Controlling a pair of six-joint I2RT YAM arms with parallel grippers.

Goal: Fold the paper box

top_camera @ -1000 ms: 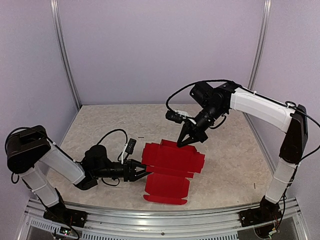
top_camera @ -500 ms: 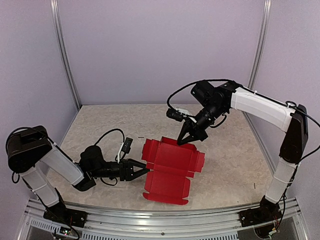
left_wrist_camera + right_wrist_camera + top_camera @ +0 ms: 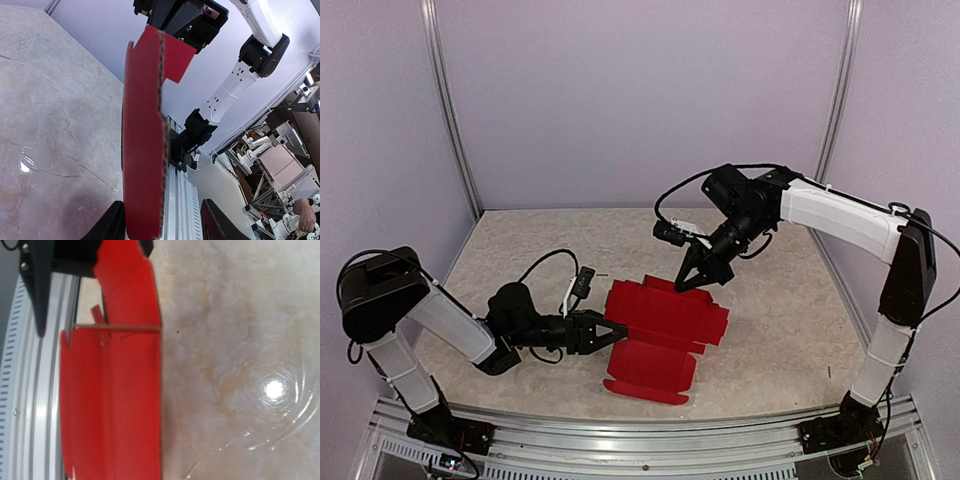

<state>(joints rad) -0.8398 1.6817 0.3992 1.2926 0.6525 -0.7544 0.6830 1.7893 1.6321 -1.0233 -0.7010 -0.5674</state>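
The paper box (image 3: pixel 665 332) is a bright red die-cut sheet, partly creased, on the marble tabletop. Its left side is raised off the table. My left gripper (image 3: pixel 610 334) lies low and reaches in from the left, open. In the left wrist view the sheet's left edge (image 3: pixel 142 150) stands between the two fingers, close to the left finger (image 3: pixel 107 226) and well apart from the right one. My right gripper (image 3: pixel 684 284) points down, shut to a tip on the sheet's far edge. The right wrist view shows the sheet (image 3: pixel 115 405) but not its own fingers.
An aluminium rail (image 3: pixel 650 440) runs along the near edge, just beyond the sheet's near flap. Lilac walls and metal posts (image 3: pixel 450 110) close in the back and sides. Bare marble tabletop (image 3: pixel 770 330) lies to the right of the sheet.
My left gripper has risen and moved a little right, bringing its open fingers around the sheet's left edge. The near flap has pulled up from the table edge. The right arm has barely moved.
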